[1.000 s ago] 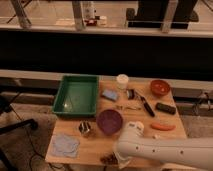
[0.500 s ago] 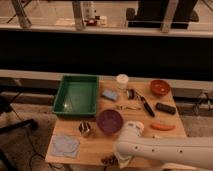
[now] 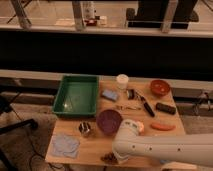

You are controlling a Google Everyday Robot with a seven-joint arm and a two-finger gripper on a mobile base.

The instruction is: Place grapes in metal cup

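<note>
The wooden table [image 3: 67, 127] takes up the middle of the view. The white arm [image 3: 165, 150] reaches in low from the right, lying nearly level along the table's front edge. It turns downward at a rounded joint near the front middle. A green tray [image 3: 76, 97] sits at the back left. The purple bowl [image 3: 109, 121] stands just behind the arm's joint, and a blue-grey cloth [image 3: 65, 145] lies at the front left. The gripper [image 3: 115, 157] is down at the table's front edge below the joint, right at the grapes [image 3: 106, 158]. The arm hides most of it, so I cannot tell whether it is pinching them, but it is closed. The grapes show as a dark clump on the wood. The metal cup [image 3: 85, 129] stands upright just left of the purple bowl, apart from the grapes.
</note>
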